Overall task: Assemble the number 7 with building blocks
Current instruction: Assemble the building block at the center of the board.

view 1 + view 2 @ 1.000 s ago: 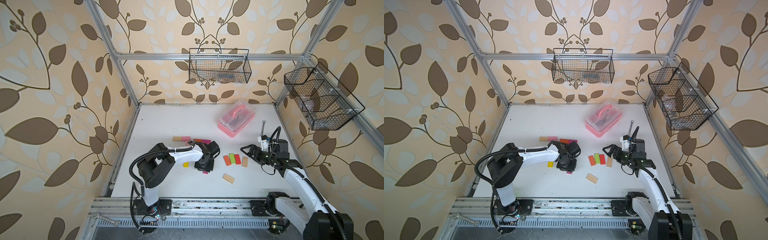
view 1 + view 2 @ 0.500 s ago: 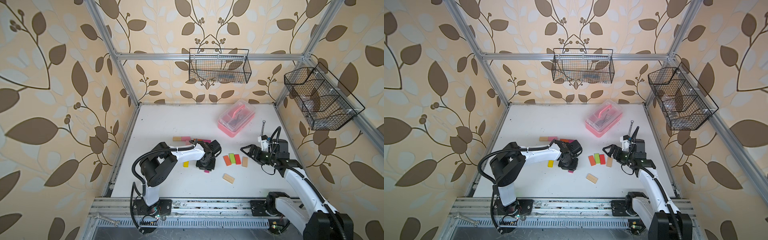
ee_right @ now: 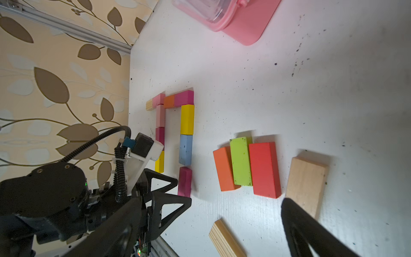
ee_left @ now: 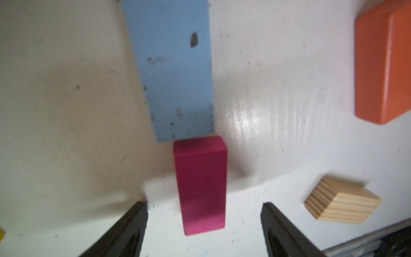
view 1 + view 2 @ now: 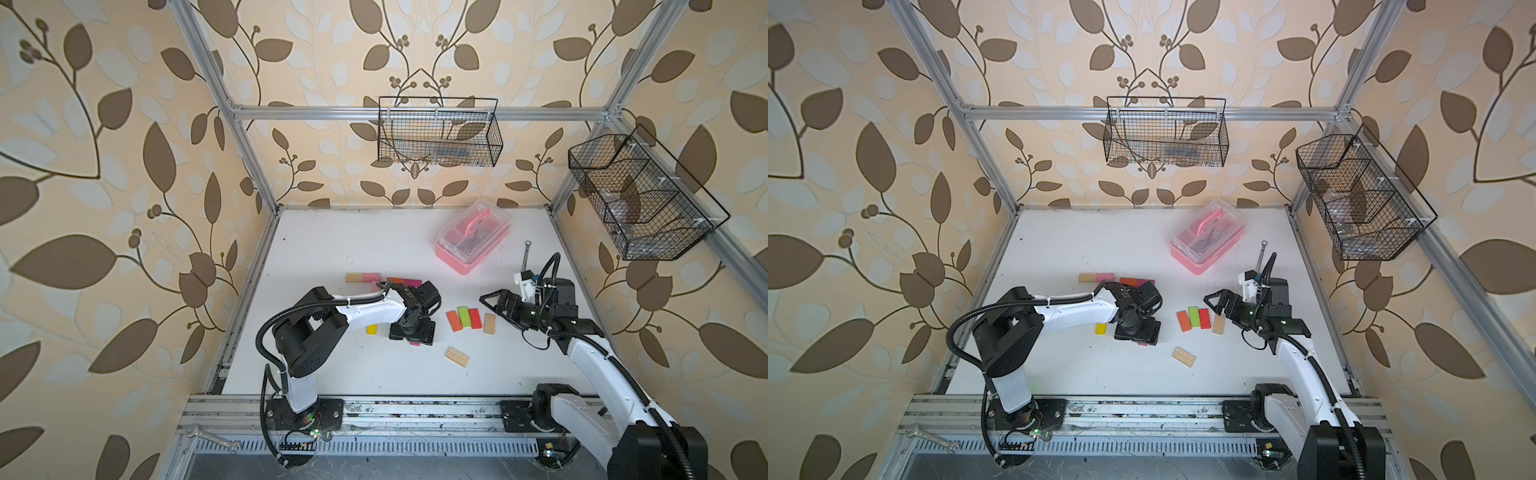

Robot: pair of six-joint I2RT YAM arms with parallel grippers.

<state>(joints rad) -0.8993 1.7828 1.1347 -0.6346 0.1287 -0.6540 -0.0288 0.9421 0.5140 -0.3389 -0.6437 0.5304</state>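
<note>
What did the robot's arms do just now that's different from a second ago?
The left hand opened and let go of the magenta block, which now lies free at the blue block's end. The right hand, open, and the loose blocks beside it stayed put.

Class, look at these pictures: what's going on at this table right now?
Two robot arms are laying small flat coloured wooden blocks into 7s on a white table. A first 7 and a second 7, five blocks each, lie side by side. The left claw, open, straddles the magenta block ending the second 7's stem, next to a blue block, without gripping it. The right claw hangs open near a plain wooden block. That one, an orange block, a green block, a red block and a ribbed wooden block lie loose.
</note>
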